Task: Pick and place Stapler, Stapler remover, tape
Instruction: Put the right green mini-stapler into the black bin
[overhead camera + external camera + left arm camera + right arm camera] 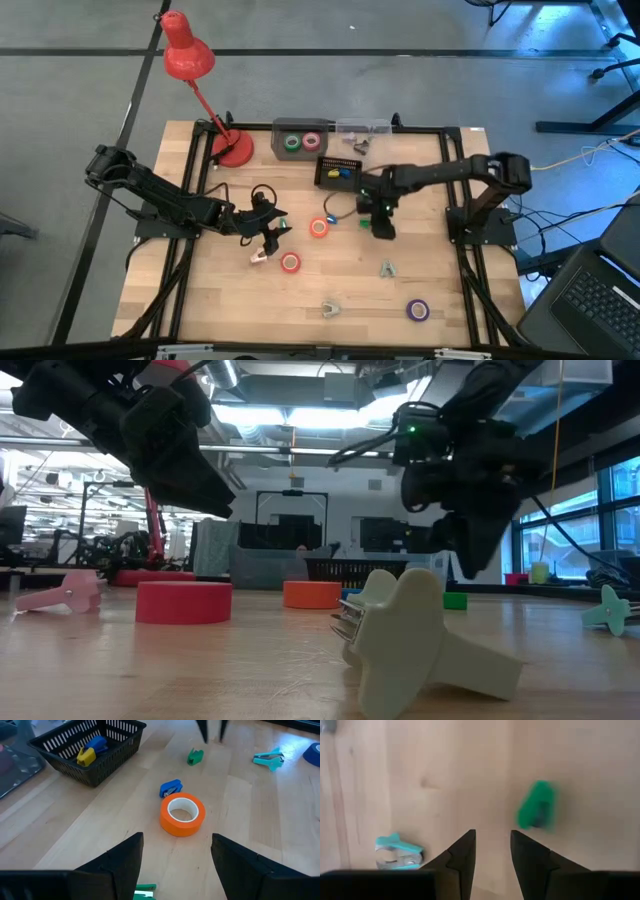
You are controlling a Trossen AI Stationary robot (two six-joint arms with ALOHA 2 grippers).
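An orange tape roll (pixel 182 814) lies flat on the wooden table, and a small blue stapler (pixel 170 788) lies just beyond it. My left gripper (pixel 175 865) hovers open near the roll, with nothing between its fingers. A small green stapler (pixel 537 805) lies on the table beside my right gripper (pixel 492 852), which points down with a narrow gap and holds nothing. A teal staple remover (pixel 397 852) lies nearer the table's front edge. A red-pink tape roll (pixel 290 262), a purple one (pixel 417 310) and a cream staple remover (pixel 420 635) lie farther to the front.
A black basket (pixel 340 172) holding a blue and a yellow stapler stands at the back centre. Behind it stand a grey tray (pixel 300 140) with a green and a red roll and a clear box (pixel 362 128). A red lamp (pixel 190 60) stands back left. A pink remover (pixel 259 257) lies by my left gripper.
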